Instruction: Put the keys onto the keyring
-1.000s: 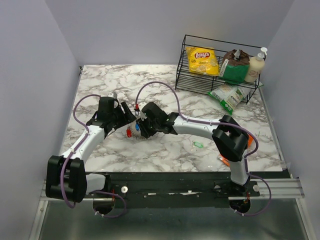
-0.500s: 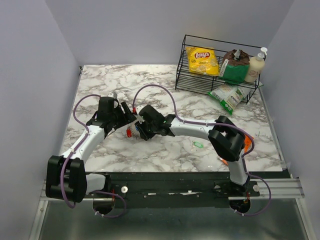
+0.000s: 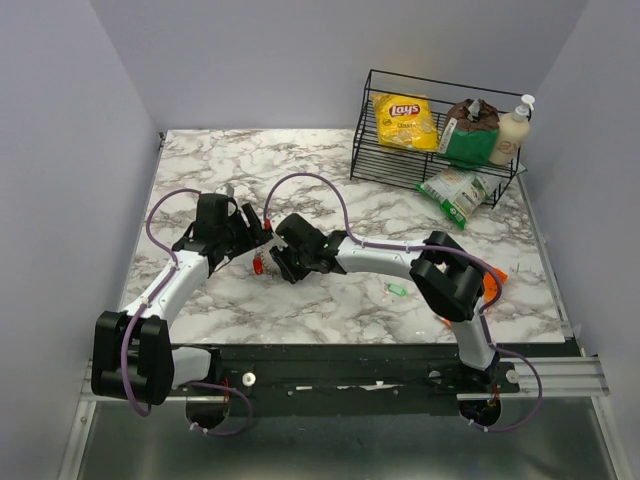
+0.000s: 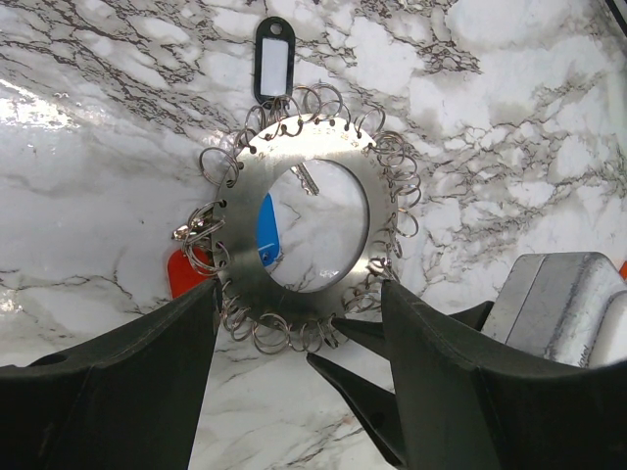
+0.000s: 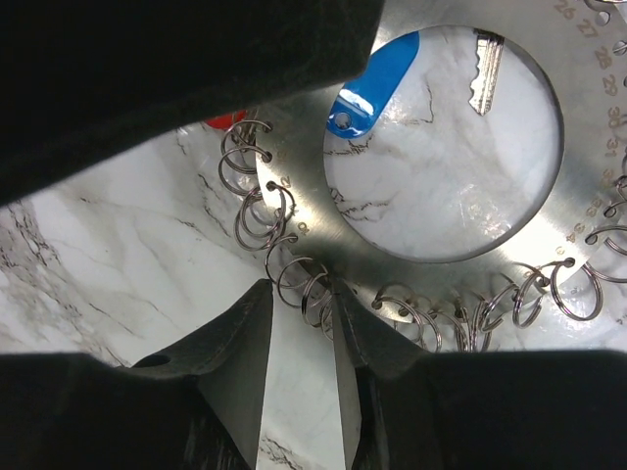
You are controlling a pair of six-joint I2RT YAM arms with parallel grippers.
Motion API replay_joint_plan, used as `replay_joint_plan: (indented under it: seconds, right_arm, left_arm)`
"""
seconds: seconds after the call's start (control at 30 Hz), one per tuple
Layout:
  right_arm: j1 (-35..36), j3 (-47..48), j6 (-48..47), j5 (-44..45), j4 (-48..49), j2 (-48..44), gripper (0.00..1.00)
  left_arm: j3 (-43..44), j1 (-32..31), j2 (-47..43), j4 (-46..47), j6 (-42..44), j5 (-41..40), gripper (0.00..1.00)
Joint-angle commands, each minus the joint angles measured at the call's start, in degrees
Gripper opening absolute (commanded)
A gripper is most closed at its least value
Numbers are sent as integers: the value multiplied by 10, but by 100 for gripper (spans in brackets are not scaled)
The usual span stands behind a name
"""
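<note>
Far left of the top view, your left arm reaches in over the marble counter point(image 3: 330, 310). Left pincer point(image 3: 247, 237): jaws wide apart, and in its wrist view one finger point(image 4: 118, 372) sits against each side of the keyring's point(image 4: 240, 257) near rim, so it reads as clamped across the ring. The keyring sits left of centre on the counter, between the two pincers. Small split rings point(image 4: 404, 186) hang all round its edge, and a black tag point(image 4: 273, 47) with a white label sits at the far rim. The red key point(image 4: 182, 274) pokes out beyond the ring's left edge among the loops; you cannot tell whether it is hooked on. The blue key point(image 4: 267, 227) shows partly through the open centre at its left side, the rest hidden by the metal. A silver key blade point(image 5: 485, 69) hangs into the opening from the far rim. Right pincer point(image 5: 299, 294): tips at the near rim, jaws a narrow gap apart with one split ring lying between them, not visibly pinched. Further right, the green key point(image 3: 396, 291) lies alone on the counter, well apart from the ring. At the far right corner stands a wire basket point(image 3: 385, 165) holding a yellow chip bag point(image 3: 405, 120) and a bottle point(image 3: 511, 132), with a green packet point(image 3: 452, 190) on the counter just in front of it.
</note>
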Motion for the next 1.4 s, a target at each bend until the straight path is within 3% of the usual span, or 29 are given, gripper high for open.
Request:
replay_joint_plan:
  seconds: [0.0,0.23,0.5,0.87,1.37]
  right_arm:
    - [6,2,-1,34,-14,8,37]
    - [6,-7,3,43,-16,9,36]
    - [5,-8,2,45,-16,14,26]
    - [5,-13,6,54,-24,3,1]
    - [5,-39,5,51,-2,-74,1]
  left_arm:
    - [-3,3,-3,-3,1,14,75]
    - [-5,3,-8,-6,1,6,75]
    - [-6,3,-8,-8,2,5,75]
    - [-6,3,-42,-17,1,-16,75]
    - [-25,3,-127,3,7,-23,79]
